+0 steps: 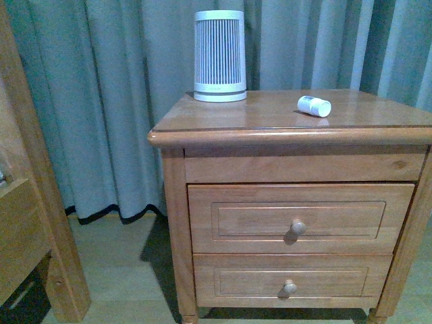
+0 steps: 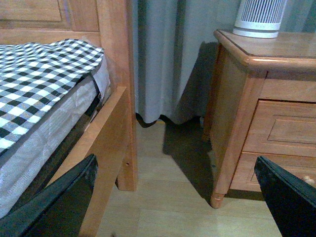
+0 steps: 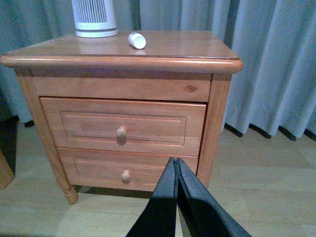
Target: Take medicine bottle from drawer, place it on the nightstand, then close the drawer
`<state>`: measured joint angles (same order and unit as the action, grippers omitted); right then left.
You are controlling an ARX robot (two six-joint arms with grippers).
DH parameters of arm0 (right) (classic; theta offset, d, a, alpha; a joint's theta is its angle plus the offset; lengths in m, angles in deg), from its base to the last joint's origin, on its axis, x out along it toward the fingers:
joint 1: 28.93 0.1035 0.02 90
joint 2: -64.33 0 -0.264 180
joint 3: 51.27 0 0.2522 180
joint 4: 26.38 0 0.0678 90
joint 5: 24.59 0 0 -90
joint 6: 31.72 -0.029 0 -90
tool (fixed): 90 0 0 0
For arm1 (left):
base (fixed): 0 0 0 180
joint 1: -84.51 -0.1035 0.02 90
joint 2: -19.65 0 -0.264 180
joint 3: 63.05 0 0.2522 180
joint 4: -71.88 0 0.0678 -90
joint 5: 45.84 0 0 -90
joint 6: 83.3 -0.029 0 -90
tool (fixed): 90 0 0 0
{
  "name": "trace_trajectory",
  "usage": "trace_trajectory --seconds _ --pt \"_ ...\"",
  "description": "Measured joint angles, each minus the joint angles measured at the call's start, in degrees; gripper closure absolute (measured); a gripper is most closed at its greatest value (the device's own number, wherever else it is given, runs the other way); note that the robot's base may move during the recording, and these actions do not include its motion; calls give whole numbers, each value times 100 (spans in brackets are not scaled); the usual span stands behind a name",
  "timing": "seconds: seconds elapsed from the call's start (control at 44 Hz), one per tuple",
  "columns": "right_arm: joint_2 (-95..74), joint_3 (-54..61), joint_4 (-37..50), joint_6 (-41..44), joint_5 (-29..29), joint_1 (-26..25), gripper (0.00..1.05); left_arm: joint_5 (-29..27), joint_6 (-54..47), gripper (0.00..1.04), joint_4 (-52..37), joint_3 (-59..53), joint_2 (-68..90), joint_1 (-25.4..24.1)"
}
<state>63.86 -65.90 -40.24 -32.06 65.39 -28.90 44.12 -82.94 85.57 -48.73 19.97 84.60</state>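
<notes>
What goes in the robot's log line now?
small white plastic medicine bottle: lying on orange-brown wooden nightstand | taller drawer: closed | left gripper: open | right gripper: shut

A white ribbed appliance (image 1: 219, 56) stands upright before grey-blue curtains (image 1: 101, 101). Off left, a wooden bed frame (image 2: 113, 98) carries a checked black-and-white cover (image 2: 39, 79), over what looks like a mattress. Pale wood floor (image 3: 266, 173) below.
</notes>
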Motion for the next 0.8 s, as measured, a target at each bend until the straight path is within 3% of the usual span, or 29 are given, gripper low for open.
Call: trace_trajectory --seconds 0.364,0.477,0.659,0.795 --pt "0 0 0 13 0 0 100 0 0 6 0 0 0 0" --pt "0 0 0 13 -2 0 83 0 0 6 0 0 0 0" --pt "0 0 0 13 0 0 43 0 0 6 0 0 0 0" --pt "0 0 0 13 -2 0 23 0 0 6 0 0 0 0"
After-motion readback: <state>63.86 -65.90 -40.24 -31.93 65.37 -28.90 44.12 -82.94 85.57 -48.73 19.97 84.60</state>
